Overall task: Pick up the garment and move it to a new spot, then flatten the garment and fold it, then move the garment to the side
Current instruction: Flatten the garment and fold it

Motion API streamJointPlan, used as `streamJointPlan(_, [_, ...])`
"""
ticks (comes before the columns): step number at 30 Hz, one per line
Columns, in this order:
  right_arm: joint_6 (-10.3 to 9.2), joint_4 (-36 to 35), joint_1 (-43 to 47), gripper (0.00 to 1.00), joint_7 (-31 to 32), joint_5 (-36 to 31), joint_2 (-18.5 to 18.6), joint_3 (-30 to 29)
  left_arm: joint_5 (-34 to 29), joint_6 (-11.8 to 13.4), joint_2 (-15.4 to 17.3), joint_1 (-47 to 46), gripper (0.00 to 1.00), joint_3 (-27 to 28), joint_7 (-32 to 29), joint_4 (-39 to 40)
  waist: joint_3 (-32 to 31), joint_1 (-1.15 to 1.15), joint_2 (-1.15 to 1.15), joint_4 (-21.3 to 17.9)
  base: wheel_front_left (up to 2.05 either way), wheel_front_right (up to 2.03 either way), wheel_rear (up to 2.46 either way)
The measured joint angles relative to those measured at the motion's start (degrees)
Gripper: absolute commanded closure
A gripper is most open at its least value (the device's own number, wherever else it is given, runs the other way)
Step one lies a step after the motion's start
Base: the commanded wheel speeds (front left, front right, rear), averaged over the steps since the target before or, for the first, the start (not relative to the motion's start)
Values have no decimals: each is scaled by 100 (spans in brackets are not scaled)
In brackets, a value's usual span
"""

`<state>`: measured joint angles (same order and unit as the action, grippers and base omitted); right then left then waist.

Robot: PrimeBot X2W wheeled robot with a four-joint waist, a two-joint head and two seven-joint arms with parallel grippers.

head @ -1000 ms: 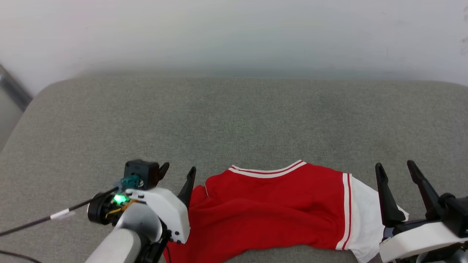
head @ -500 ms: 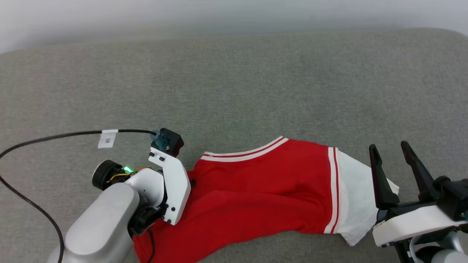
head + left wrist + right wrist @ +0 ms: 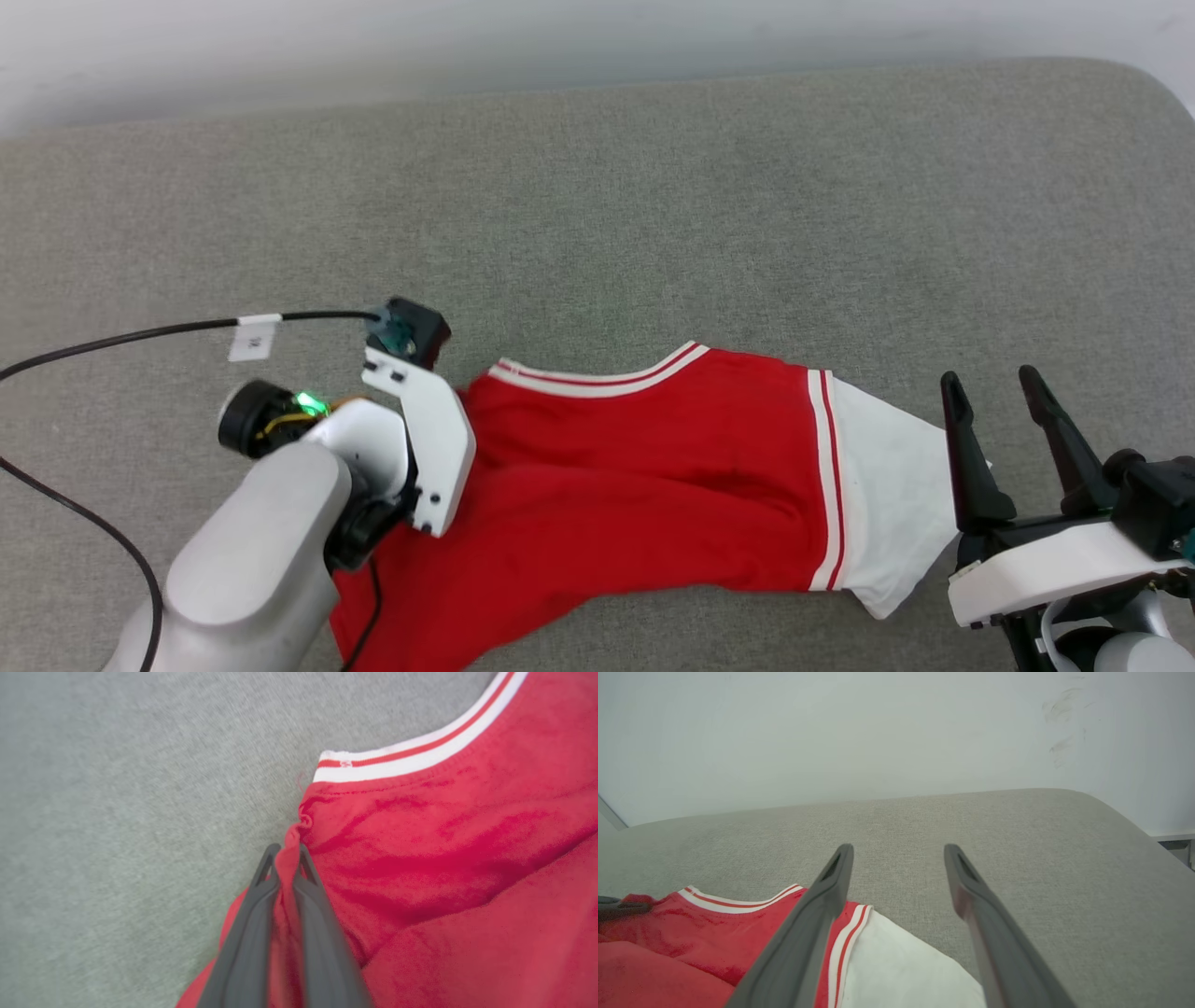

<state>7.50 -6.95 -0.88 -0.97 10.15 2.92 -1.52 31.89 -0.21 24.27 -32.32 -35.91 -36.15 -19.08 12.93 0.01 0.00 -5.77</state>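
The shirt lies rumpled on the near part of the grey cushion. Its striped collar trim faces the far side, and 1 white sleeve is at its right end. The left gripper has its 2 fingers pressed together on a fold of red cloth at the shirt's left end, just beside the collar trim. The right gripper is spread wide, fingers just beside the white sleeve.

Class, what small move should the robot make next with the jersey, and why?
Probably pull the pinched cloth a little away and to the left, then let go, keeping the right end effector still: the left end effector pinches the garment, while the right stands open beside the white sleeve.
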Motion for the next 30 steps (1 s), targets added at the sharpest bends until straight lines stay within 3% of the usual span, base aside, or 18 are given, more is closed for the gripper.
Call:
streamJointPlan(9, [0,-9,-39,0,42,32,0,76,-478,587,-186,-572,100,478,1689,-211,-64,0,0,-54,0,0,0])
streamJointPlan(12, [0,-29,-42,0,41,42,0,46,-376,634,-257,-638,100,579,1760,-582,20,0,0,-90,0,0,0])
streamJointPlan(14, [0,-16,-55,0,23,55,0,58,-132,510,-403,-637,100,592,1577,-1091,102,0,0,-128,0,0,0])
streamJointPlan(15, [0,-10,-58,0,15,66,0,62,-46,461,-464,-637,79,600,1525,-1233,123,0,0,-141,0,0,0])
streamJointPlan(16, [0,2,-66,0,3,73,0,68,35,411,-516,-637,52,603,1467,-1394,140,0,0,-152,0,0,0])
streamJointPlan(17, [0,14,-81,0,1,86,0,67,68,376,-552,-633,0,595,1477,-1513,154,0,0,-163,0,0,0])
streamJointPlan(30, [0,25,-29,0,-24,-13,0,14,165,480,-803,-208,0,854,3040,-1770,-268,0,0,18,0,0,0])
